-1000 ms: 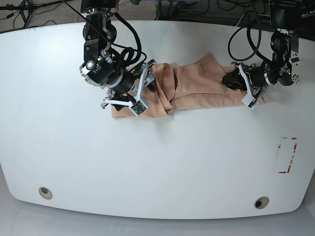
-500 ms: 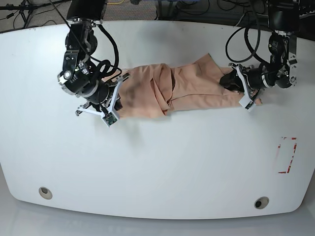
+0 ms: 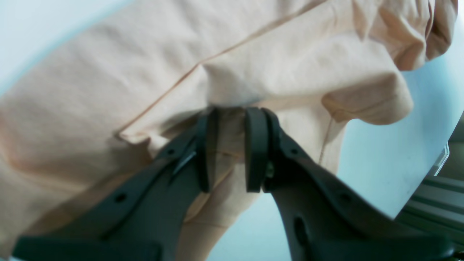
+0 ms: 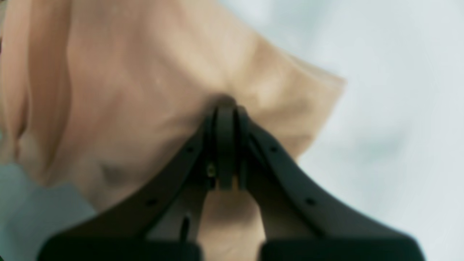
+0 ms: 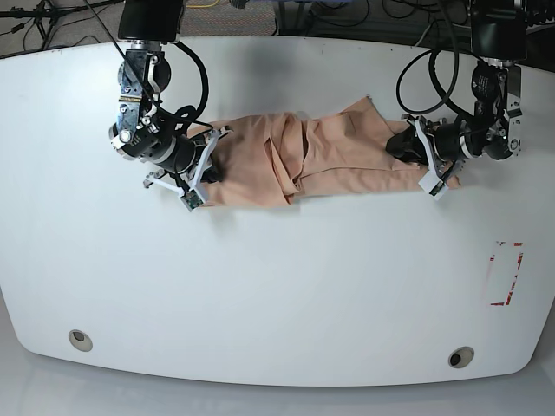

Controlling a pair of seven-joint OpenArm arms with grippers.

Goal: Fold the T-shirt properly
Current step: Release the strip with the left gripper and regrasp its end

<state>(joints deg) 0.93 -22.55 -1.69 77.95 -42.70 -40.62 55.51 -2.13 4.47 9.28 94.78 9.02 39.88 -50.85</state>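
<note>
Both arms reach inward, left tool [image 3: 228, 148] and right tool [image 4: 225, 145] clamped.

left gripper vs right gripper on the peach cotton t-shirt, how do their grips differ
The left gripper pinches a thick bunch of the peach cotton T-shirt, so a cloth-filled gap shows between its jaws; the right gripper has its jaws pressed almost together on a thin edge. In the base view the left gripper holds the shirt's right end, the right gripper its left end. Both have dark jaws clamped on the shirt.

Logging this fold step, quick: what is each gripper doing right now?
Left gripper: closed on a fold of the T-shirt.
Right gripper: fingers pinched shut on the T-shirt's edge.
</note>
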